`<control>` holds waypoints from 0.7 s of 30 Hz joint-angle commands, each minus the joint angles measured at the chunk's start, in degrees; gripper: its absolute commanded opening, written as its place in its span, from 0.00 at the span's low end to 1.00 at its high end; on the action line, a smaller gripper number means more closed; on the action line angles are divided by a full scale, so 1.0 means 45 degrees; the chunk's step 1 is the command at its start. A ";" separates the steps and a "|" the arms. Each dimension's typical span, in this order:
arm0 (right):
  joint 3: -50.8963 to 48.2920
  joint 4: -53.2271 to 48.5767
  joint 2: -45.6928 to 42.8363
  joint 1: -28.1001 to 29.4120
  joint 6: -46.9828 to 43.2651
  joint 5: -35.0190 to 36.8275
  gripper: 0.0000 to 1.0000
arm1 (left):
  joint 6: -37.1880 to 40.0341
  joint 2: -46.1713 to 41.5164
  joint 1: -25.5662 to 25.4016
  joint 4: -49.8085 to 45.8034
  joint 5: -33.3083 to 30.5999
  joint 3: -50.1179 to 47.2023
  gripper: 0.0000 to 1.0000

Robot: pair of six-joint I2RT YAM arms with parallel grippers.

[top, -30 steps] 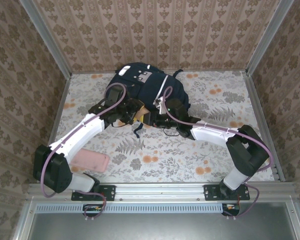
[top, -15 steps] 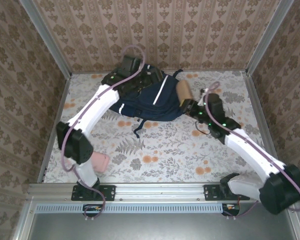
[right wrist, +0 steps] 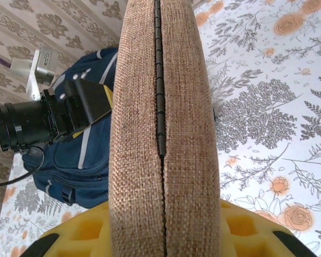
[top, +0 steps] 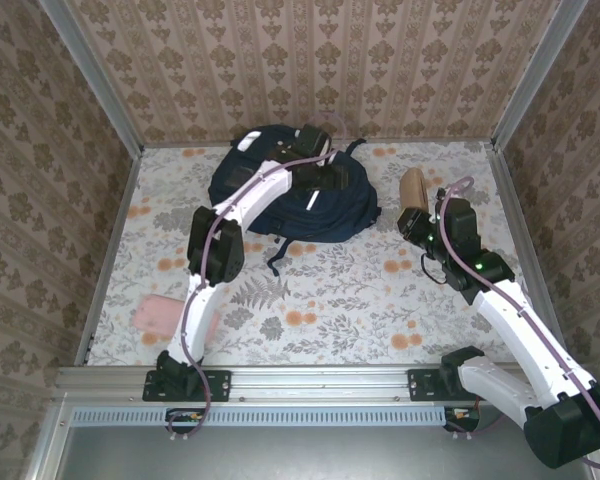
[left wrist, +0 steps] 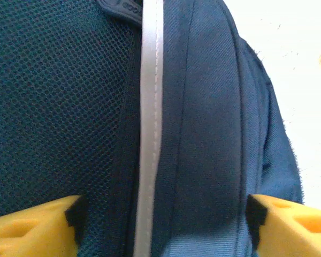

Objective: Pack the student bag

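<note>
Seen from above, the student bag [top: 350, 208] lies at the back centre of the floral worktop [top: 330, 290], a navy mound with its straps trailing toward me.

A second ago both my arms were crowded at its near edge, with the brown pouch right at the fabric. Now they have parted. My left end effector [left wrist: 160, 220] has swung across the top of the bag. Its yellow fingers [left wrist: 32, 224] stand wide apart, straddling a ridge of navy cloth and a white reflective stripe [left wrist: 150, 107]. As far as I can see nothing is clamped between them.

My right end effector [right wrist: 166, 230] has drawn back to the right. It is closed on the brown woven pouch [right wrist: 163, 107] and holds it upright, zip seam facing the camera, apart from the bag's right side.

A flat pink case [top: 163, 313] lies on the worktop near my left base, well apart from the bag.

My reading is that the pouch did not go in — it is outside and further off than before. I see no open mouth on the bag. The packing looks barely begun, and the bag likely needs opening first.
</note>
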 commanded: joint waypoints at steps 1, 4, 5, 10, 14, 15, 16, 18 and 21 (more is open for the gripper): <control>-0.0149 -0.0063 -0.0212 -0.0051 -0.0252 -0.0053 0.24 | -0.0312 0.0000 0.0048 0.0489 0.1249 0.0565 0.61; -0.0220 0.0054 -0.0056 -0.0088 -0.0187 -0.0213 0.23 | -0.0514 0.0036 0.0067 0.0693 0.1447 0.0500 0.35; -0.0231 0.0161 -0.0012 -0.0096 -0.0117 -0.0333 0.23 | -0.0524 0.0024 0.0114 0.0660 0.1430 0.0511 0.26; 0.0051 0.0519 0.0449 -0.0122 -0.0028 -0.0805 0.23 | -0.0573 -0.0337 0.0597 0.0291 0.1413 0.0519 0.00; 0.0387 0.0896 0.1245 -0.0153 0.0155 -0.1004 0.24 | -0.0705 -0.1565 0.1171 0.0399 0.1991 0.0379 0.00; 0.0525 0.0945 0.1539 -0.0198 0.0333 -0.1062 0.24 | -0.0743 -0.1949 0.1331 0.0420 0.2130 0.0341 0.00; 0.0643 0.1021 0.1818 -0.0253 0.0479 -0.1153 0.23 | -0.0799 -0.2259 0.1471 0.0473 0.2253 0.0267 0.00; 0.0922 0.1585 0.2660 -0.0352 0.0784 -0.1626 0.24 | -0.0982 -0.2959 0.1806 0.0694 0.2549 -0.0108 0.00; 0.1511 0.2193 0.3948 -0.0457 0.1059 -0.2340 0.24 | -0.1516 -0.3688 0.2508 0.1038 0.3316 -0.0638 0.00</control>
